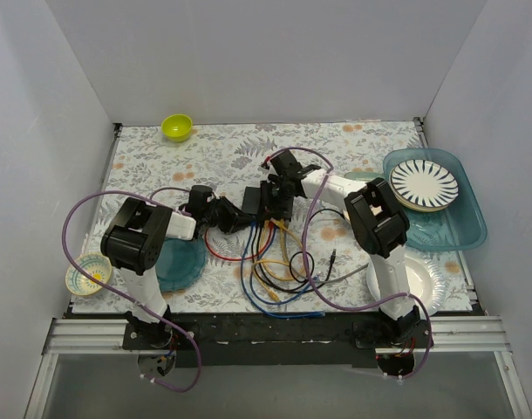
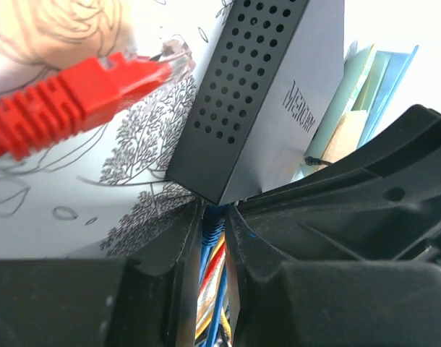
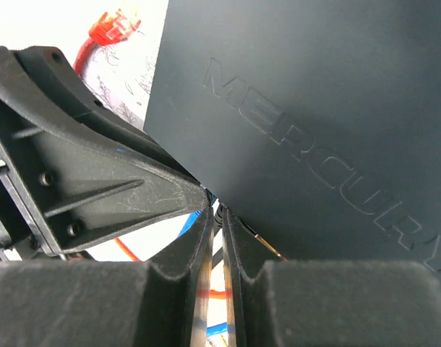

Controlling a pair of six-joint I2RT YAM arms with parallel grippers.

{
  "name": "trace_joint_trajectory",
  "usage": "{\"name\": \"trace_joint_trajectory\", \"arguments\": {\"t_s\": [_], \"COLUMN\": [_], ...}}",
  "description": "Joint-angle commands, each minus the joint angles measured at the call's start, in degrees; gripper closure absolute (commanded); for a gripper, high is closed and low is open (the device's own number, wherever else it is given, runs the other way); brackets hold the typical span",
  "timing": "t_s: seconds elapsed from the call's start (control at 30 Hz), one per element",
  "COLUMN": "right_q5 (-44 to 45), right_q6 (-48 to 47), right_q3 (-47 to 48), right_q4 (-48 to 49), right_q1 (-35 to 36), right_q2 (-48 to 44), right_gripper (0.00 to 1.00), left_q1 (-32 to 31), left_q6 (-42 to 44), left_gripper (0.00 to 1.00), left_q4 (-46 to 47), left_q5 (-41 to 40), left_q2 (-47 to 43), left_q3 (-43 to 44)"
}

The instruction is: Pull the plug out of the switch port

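The switch is a dark flat box in the middle of the table, with its sockets facing the near edge. It looks tilted in the left wrist view and fills the right wrist view. My left gripper comes in from the left and is shut on a blue plug at the switch's corner. My right gripper comes in from the far right, pinching a black plug at the switch's edge. A red plug lies loose on the cloth.
Red, blue, yellow and black cables tangle in front of the switch. A teal plate and a small bowl lie at the left, a green bowl at the back. At the right are a blue tray, a striped plate and a white plate.
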Motion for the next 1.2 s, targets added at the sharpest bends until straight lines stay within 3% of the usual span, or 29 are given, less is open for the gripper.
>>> {"name": "trace_joint_trajectory", "arguments": {"t_s": [0.0,0.83,1.17], "right_q5": [5.8,5.6,6.1], "right_q6": [0.8,3.8,3.4], "right_q3": [1.8,2.6,3.0], "right_q4": [-0.2,2.1,2.0], "right_q1": [-0.7,-2.6,-2.7], "right_q2": [4.2,4.7,3.6], "right_gripper": [0.82,0.82,0.82], "left_q1": [0.2,-0.1,-0.2], "left_q6": [3.6,5.9,8.0], "left_gripper": [1.00,1.00,1.00], "left_q4": [-9.6,-9.4,-12.6], "left_q5": [-3.0,2.0,1.0], "left_q2": [-1.7,-5.3,-7.4], "left_q3": [-4.5,-12.2,-10.1]}}
